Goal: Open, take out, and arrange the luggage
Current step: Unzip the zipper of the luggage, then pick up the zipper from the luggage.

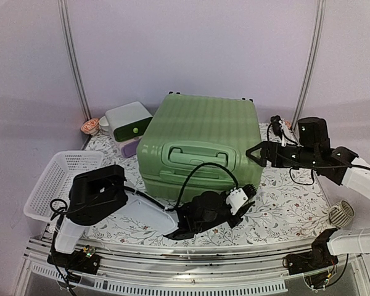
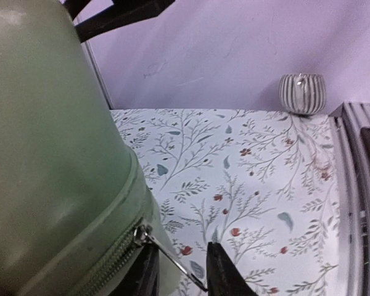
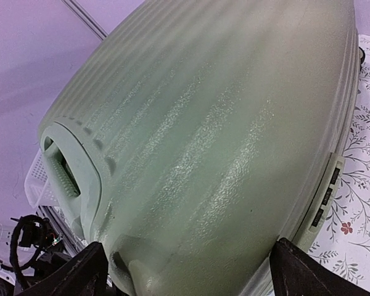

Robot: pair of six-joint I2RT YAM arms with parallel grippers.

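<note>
The luggage [image 1: 200, 129] is a large light-green ribbed suitcase lying flat and zipped, its handle [image 1: 194, 154] facing the front. My left gripper [image 1: 251, 189] sits low at its front right corner. In the left wrist view the shell [image 2: 43, 154] fills the left side, and the metal zipper pull [image 2: 172, 262] slants across the gap of my left gripper [image 2: 184, 279], whose fingers stand apart. My right gripper [image 1: 254, 154] is wide open against the suitcase's right side. In the right wrist view its fingers [image 3: 80, 271] frame the shell [image 3: 203, 123]. Whether they touch it I cannot tell.
A white perforated basket [image 1: 61, 179] stands front left. A white-and-green box [image 1: 128, 120], a purple item [image 1: 131, 148] and a small bowl [image 1: 90, 126] sit back left. A striped cup [image 1: 341, 214] [image 2: 302, 94] stands right of the suitcase on the floral cloth [image 2: 253, 185].
</note>
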